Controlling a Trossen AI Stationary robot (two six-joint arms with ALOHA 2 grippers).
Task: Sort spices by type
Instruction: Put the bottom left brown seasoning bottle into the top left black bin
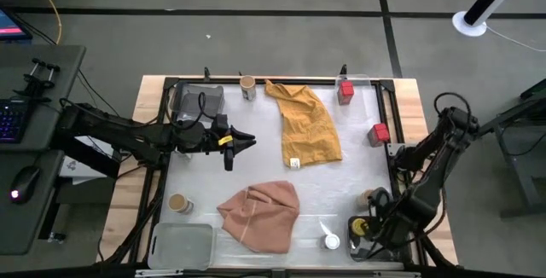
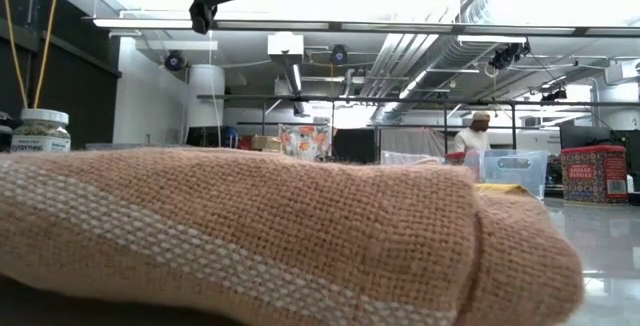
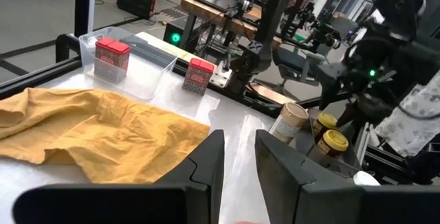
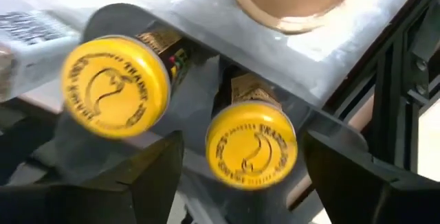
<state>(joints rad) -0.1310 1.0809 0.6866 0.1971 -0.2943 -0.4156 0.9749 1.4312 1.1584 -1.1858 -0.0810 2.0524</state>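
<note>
Right tool (image 4: 237, 176) hangs spread around a yellow-lidded jar (image 4: 251, 143) in the dark tray.

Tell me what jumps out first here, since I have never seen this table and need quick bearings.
Two crumpled cloths dominate the white table: a mustard cloth toward the far edge and a pink cloth near the front. At the front right corner, the right gripper hangs open over two yellow-lidded jars. The left gripper hovers mid-table, left of the mustard cloth.
</note>
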